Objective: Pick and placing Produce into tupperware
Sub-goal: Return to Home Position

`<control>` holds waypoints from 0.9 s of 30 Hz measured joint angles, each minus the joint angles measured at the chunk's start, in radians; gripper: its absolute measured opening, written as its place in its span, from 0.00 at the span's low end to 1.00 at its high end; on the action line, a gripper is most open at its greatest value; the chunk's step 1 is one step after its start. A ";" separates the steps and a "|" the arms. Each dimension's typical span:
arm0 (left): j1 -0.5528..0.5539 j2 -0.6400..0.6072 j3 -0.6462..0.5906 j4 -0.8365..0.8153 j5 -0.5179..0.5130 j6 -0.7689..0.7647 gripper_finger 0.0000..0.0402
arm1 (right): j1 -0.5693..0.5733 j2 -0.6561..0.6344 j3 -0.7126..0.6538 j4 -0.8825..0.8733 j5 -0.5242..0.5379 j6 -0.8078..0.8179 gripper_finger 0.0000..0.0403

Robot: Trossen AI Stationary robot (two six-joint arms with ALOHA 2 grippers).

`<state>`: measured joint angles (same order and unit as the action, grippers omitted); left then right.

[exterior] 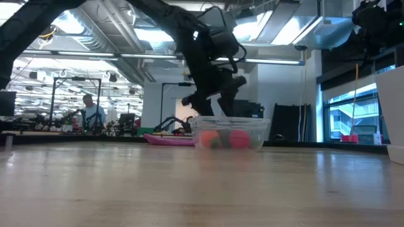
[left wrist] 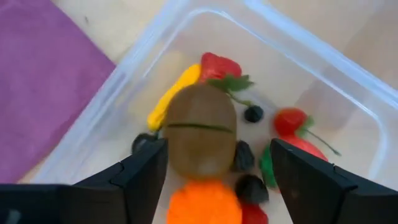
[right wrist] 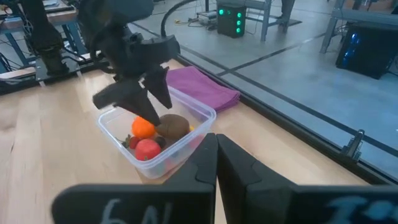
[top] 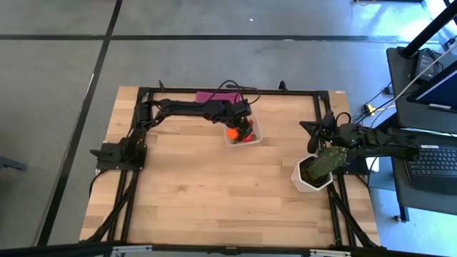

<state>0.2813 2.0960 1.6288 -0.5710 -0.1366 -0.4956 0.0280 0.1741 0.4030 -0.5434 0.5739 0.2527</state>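
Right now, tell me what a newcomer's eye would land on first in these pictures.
The left gripper hangs open just above the clear tupperware near the purple cloth. The tupperware holds a brown kiwi, an orange piece, a yellow banana and red strawberries. At the table's right edge, a green cactus in a white pot stands beside the shut right gripper.

The high view looks straight down from well above on the whole table, while the low view sits at table-top height, facing level across the wood into the room behind. The left wrist view is close over the tupperware, looking down into it — the right wrist view faces that same tupperware from farther off, and all four views share it.
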 joint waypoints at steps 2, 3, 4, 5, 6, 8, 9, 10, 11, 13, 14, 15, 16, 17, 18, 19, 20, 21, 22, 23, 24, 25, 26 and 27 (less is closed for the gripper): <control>-0.001 -0.033 0.021 -0.057 -0.001 0.043 0.67 | 0.000 0.000 0.000 0.000 0.000 0.000 0.02; -0.007 -0.053 0.039 -0.062 -0.019 0.068 0.67 | 0.000 0.000 0.000 0.000 0.000 0.000 0.02; -0.012 -0.080 0.055 -0.058 -0.043 0.089 0.67 | 0.000 0.000 0.000 0.000 0.000 0.000 0.02; -0.016 -0.116 0.064 -0.078 -0.073 0.109 0.68 | 0.000 0.000 0.000 0.001 0.000 0.000 0.02; -0.021 -0.151 0.072 -0.096 -0.106 0.131 0.68 | 0.000 0.000 0.000 0.004 0.001 0.001 0.02; -0.032 -0.227 0.078 -0.085 -0.153 0.171 0.68 | 0.000 0.000 0.000 0.006 -0.001 0.003 0.02; -0.037 -0.267 0.078 -0.096 -0.167 0.192 0.68 | 0.000 0.000 0.000 0.016 0.000 0.002 0.02; -0.043 -0.311 0.078 -0.097 -0.172 0.213 0.68 | 0.000 0.000 0.000 0.029 0.000 0.000 0.02; -0.049 -0.354 0.078 -0.103 -0.172 0.228 0.68 | 0.000 0.000 0.000 0.039 -0.001 -0.001 0.02; -0.063 -0.441 0.078 -0.134 -0.175 0.265 0.67 | 0.000 0.000 0.000 0.095 0.001 -0.011 0.02; -0.071 -0.484 0.078 -0.156 -0.189 0.282 0.67 | 0.000 0.000 0.000 0.128 0.000 -0.028 0.02; -0.078 -0.524 0.078 -0.175 -0.211 0.297 0.67 | 0.000 0.000 0.000 0.164 0.000 -0.058 0.02; -0.087 -0.564 0.078 -0.196 -0.239 0.313 0.67 | 0.000 0.000 0.000 0.199 -0.002 -0.086 0.02; -0.096 -0.604 0.078 -0.216 -0.266 0.326 0.67 | 0.000 0.000 0.000 0.226 -0.001 -0.111 0.02; -0.105 -0.643 0.077 -0.225 -0.296 0.340 0.67 | 0.000 0.000 0.000 0.254 -0.001 -0.134 0.02; -0.115 -0.685 0.067 -0.227 -0.322 0.349 0.68 | 0.000 0.002 0.000 0.275 0.001 -0.159 0.02; -0.127 -0.726 0.050 -0.226 -0.349 0.359 0.68 | 0.000 0.005 0.000 0.288 0.001 -0.184 0.02; -0.141 -0.771 0.025 -0.224 -0.369 0.371 0.68 | -0.001 0.010 0.000 0.301 0.002 -0.202 0.02; -0.157 -0.814 -0.006 -0.225 -0.389 0.374 0.68 | -0.001 0.016 0.000 0.312 0.001 -0.211 0.02; -0.174 -0.860 -0.045 -0.223 -0.411 0.375 0.68 | -0.001 0.022 0.000 0.320 0.001 -0.214 0.02; -0.193 -0.907 -0.088 -0.220 -0.440 0.373 0.68 | -0.001 0.030 0.000 0.327 0.001 -0.222 0.02; -0.214 -0.958 -0.138 -0.219 -0.471 0.369 0.68 | -0.001 0.038 0.000 0.329 0.001 -0.232 0.02; -0.236 -1.010 -0.189 -0.210 -0.497 0.363 0.68 | -0.001 0.046 0.000 0.328 0.001 -0.237 0.02; -0.257 -1.063 -0.245 -0.194 -0.515 0.357 0.68 | -0.003 0.053 0.000 0.330 0.001 -0.245 0.02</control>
<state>0.0246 1.0329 1.3836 -0.7651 -0.6514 -0.1384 0.0253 0.2269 0.4034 -0.2135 0.5751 0.0082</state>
